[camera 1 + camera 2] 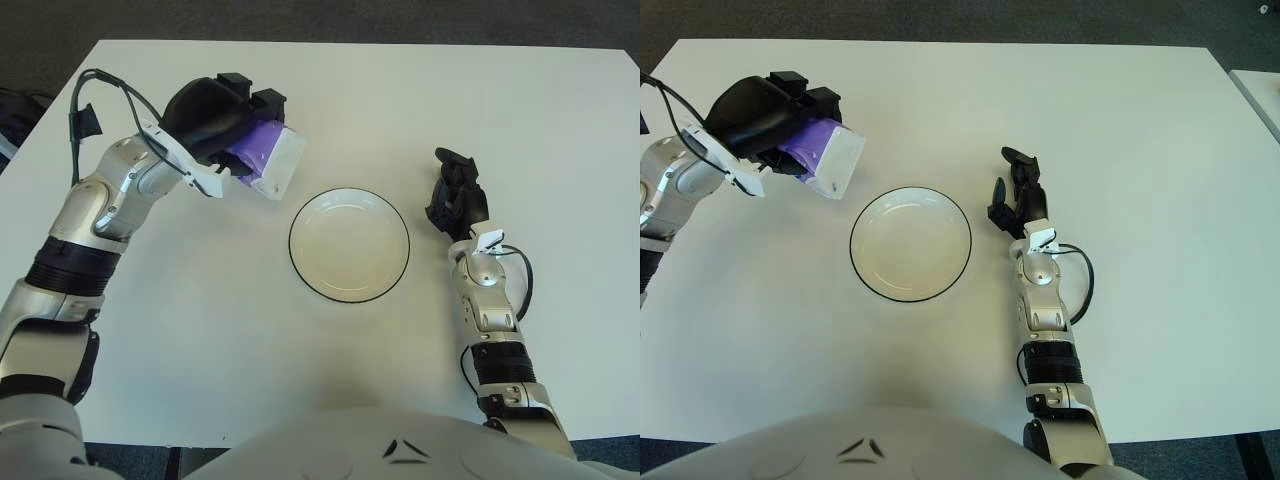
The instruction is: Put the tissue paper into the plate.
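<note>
A: Item one?
B: Tissue pack (264, 160), purple and white wrapper, no print legible. Clamped in the left hand (215, 120), raised above the white bench (330, 100), just up-left of the plate (350, 245) and not yet over it.

A: Item two?
B: Plate, white with a dark rim, nothing in it, mid-bench.

A: Right hand (457, 195)?
B: Just right of the plate, fingers loosely apart, holding nothing.
</note>
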Action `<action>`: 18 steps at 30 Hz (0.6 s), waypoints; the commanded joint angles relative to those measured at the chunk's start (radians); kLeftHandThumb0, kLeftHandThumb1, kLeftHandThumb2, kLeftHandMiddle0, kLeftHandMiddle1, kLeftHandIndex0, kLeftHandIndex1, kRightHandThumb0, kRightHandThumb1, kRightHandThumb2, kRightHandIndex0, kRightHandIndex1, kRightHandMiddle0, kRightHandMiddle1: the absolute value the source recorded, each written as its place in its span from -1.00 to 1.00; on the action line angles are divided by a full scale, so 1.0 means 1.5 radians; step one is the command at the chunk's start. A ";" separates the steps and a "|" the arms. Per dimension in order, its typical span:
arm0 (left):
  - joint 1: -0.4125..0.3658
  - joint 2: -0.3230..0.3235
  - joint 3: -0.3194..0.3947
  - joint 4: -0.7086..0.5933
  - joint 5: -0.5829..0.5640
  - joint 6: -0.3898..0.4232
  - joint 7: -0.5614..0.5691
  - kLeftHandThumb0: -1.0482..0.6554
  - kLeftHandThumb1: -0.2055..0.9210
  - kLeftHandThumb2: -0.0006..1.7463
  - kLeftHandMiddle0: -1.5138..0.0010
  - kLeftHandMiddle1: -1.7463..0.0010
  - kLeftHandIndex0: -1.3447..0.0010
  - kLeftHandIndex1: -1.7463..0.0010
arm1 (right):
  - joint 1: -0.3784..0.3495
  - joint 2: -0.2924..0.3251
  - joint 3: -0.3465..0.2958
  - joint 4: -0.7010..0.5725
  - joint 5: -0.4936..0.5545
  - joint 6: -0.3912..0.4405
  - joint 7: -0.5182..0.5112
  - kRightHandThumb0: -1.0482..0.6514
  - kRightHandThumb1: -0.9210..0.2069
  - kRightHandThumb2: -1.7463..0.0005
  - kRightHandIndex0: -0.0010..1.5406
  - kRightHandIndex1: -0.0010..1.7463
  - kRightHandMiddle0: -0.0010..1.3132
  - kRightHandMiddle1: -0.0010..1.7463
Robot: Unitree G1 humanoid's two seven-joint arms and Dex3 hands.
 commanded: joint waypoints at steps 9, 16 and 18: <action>-0.013 -0.043 0.019 -0.041 0.030 -0.035 0.069 -0.36 -0.17 0.58 -0.66 -1.00 0.02 -1.00 | 0.072 0.003 -0.001 0.094 0.006 0.084 0.009 -0.54 -1.00 -0.05 -0.63 -0.65 -1.00 -0.06; -0.011 -0.083 0.001 -0.061 0.088 -0.095 0.163 -0.36 -0.18 0.59 -0.66 -1.00 0.02 -1.00 | 0.070 0.004 0.000 0.097 0.002 0.082 0.004 -0.54 -1.00 -0.05 -0.62 -0.65 -1.00 -0.04; -0.002 -0.099 -0.012 -0.076 0.086 -0.106 0.161 -0.36 -0.18 0.59 -0.66 -1.00 0.02 -1.00 | 0.070 0.005 0.000 0.096 0.002 0.081 0.003 -0.54 -1.00 -0.05 -0.62 -0.65 -1.00 -0.04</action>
